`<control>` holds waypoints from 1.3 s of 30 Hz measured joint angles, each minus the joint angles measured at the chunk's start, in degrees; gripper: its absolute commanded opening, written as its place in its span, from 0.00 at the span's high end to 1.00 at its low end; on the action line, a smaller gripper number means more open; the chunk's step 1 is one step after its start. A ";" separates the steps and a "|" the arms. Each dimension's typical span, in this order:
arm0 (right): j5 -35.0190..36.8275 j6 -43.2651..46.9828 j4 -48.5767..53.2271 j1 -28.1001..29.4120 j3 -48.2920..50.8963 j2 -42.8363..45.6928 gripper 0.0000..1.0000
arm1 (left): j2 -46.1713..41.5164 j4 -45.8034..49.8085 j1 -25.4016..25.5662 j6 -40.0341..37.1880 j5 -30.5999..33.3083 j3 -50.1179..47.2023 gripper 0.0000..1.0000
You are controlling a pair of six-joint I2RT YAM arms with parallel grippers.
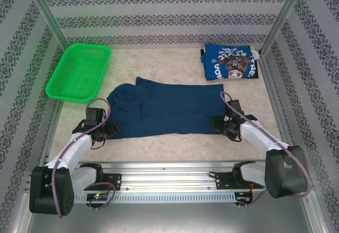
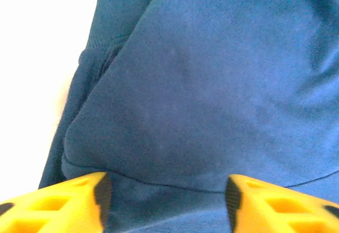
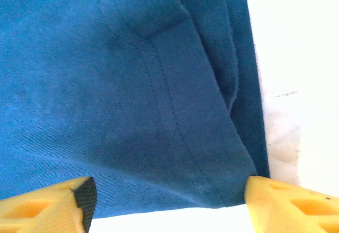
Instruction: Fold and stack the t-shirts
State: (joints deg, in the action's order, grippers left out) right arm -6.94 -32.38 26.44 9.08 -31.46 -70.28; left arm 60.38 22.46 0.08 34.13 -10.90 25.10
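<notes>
At the near edge of the counter (image 1: pixel 175 144), the left claw (image 1: pixel 104 131) sits at the 8 o'clock corner of a dark navy t-shirt (image 1: pixel 169 108). Its yellow fingers (image 2: pixel 63 204) stand apart with the hem lying between them, nothing pinched. The right claw (image 1: pixel 221 125) stands at the shirt's 4 o'clock corner, its jaws likewise spread either side of the stitched hem. The navy shirt lies spread mid-counter, bunched toward 10 o'clock. Beyond it, a green mesh basket (image 1: pixel 79 71) sits at 10 o'clock, and a folded brighter blue t-shirt (image 1: pixel 230 62), print up, rests at 1 o'clock.
</notes>
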 measured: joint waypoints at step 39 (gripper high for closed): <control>11.23 -9.11 18.40 4.61 -2.56 17.55 0.31 | -10.14 6.29 -3.15 4.00 -0.87 -1.46 0.64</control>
State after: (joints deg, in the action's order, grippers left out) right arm 4.29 -41.50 44.84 13.69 -34.02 -52.73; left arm 50.24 28.75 -3.07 38.13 -11.77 23.64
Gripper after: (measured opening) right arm 0.627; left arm 0.345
